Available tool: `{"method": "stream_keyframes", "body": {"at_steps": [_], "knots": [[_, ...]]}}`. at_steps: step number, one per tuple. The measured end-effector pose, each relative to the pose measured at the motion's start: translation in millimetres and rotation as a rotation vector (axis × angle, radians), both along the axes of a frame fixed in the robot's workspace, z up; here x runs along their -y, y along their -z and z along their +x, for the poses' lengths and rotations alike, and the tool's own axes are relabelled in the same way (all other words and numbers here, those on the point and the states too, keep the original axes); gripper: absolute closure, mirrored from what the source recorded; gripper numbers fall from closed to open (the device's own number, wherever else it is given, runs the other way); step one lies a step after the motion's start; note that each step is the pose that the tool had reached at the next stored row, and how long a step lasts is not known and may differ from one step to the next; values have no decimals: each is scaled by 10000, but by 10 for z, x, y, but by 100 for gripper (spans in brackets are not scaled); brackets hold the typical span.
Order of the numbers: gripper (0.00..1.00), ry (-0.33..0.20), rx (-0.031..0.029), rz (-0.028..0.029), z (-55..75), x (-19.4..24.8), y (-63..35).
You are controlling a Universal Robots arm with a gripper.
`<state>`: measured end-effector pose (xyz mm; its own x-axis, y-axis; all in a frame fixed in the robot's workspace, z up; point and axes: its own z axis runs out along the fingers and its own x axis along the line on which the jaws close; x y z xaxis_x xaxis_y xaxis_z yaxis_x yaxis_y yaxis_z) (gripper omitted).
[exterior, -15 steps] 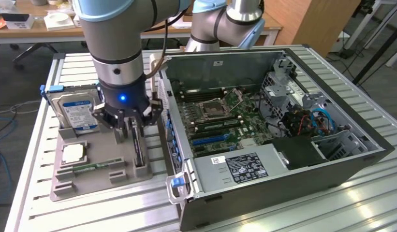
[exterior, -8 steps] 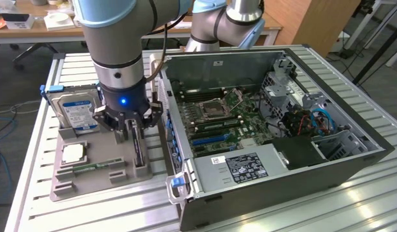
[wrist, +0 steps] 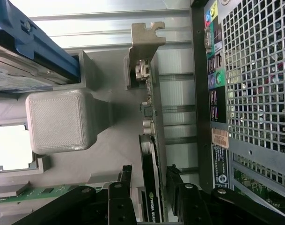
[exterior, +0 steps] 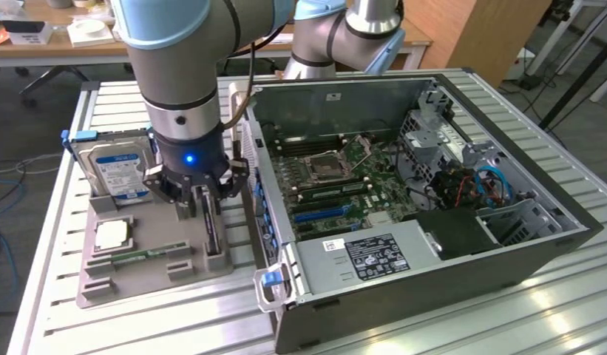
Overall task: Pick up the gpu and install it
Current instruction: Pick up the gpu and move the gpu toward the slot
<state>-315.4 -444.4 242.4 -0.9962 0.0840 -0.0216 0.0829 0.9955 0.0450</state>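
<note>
The gpu (wrist: 151, 140) stands on its edge in a slot of the grey tray (exterior: 135, 285), just beside the computer case (exterior: 540, 244) — so both its faces are free. The gripper (wrist: 149, 169) is spread, one finger at each face with a small gap — apparently lined up for pinching.

Parts tray (exterior: 106, 292) on bench (exterior: 540, 310), at the exterior view's left of the computer case (exterior: 540, 244). In tray: hard drive (exterior: 116, 166) behind, processor (exterior: 113, 234) and memory stick (exterior: 146, 254) before it. The gpu (wrist: 150, 154) stands on edge nearest the case, with the tool (wrist: 149, 176) astride it.
</note>
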Motion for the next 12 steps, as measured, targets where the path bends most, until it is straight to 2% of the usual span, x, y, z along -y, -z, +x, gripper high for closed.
{"method": "stream_keyframes", "body": {"at_steps": [12], "knots": [[57, 0, 4, 3, 1, 0, 39]]}}
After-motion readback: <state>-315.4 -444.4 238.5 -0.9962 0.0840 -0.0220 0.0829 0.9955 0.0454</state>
